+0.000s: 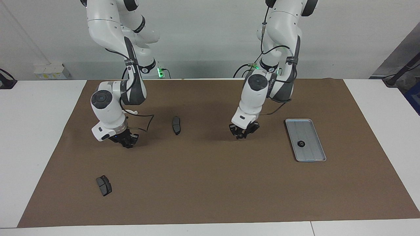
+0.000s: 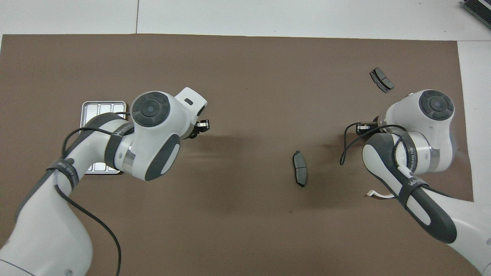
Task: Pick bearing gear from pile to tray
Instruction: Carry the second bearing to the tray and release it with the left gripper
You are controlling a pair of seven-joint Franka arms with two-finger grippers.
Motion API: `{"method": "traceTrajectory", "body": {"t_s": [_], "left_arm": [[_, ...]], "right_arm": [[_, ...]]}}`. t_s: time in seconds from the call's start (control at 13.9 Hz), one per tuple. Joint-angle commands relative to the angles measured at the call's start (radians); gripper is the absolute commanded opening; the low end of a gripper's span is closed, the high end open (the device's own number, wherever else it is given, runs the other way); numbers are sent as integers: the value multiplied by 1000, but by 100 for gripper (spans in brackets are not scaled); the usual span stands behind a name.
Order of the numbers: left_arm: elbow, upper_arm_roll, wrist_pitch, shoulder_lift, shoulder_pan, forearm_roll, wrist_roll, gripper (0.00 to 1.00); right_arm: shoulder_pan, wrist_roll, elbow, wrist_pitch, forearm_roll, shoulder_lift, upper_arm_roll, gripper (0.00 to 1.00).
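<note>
tray [image 1: 320, 154] near left-arm edge, one bearing gear [image 1: 300, 143] in | left gripper [image 1: 243, 132], right gripper [image 1: 126, 141]: can't tell finger state | risk: grabbing a brake pad [image 1: 176, 125] instead, white bracket [image 2: 378, 194] hidden under right arm

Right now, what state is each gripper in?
Left gripper: over the mat beside the tray; fingers cannot be told.
Right gripper: over the mat; cannot be told.

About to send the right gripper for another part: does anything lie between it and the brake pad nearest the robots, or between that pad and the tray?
Only the left gripper does. Only bare brown mat lies between the right gripper and the brake pad. Toward the tray, only the left gripper hangs over the route.
</note>
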Motion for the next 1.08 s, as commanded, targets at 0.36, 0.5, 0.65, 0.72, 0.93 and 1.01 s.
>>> {"method": "traceTrajectory", "body": {"t_s": [0.36,0.5,0.65,0.72,0.93,1.01], "left_arm": [[-51,-13,-89,-50,388,11,498,14],[-100,-12,-82,-69,410,11,548,16],[-134,-12,-86,-83,431,11,600,29],[-149,-10,-88,-89,439,11,630,42],[-140,-10,-83,-92,434,11,646,100],[-131,-12,-76,-90,428,11,634,100]], "right_arm": [[23,132,6,-6,12,-85,70,0],[90,306,9,13,18,-86,101,0],[198,457,37,13,19,-77,101,0],[245,538,49,14,18,-69,101,0],[386,735,100,16,18,-34,101,1],[423,784,115,16,18,-26,100,1]]}}
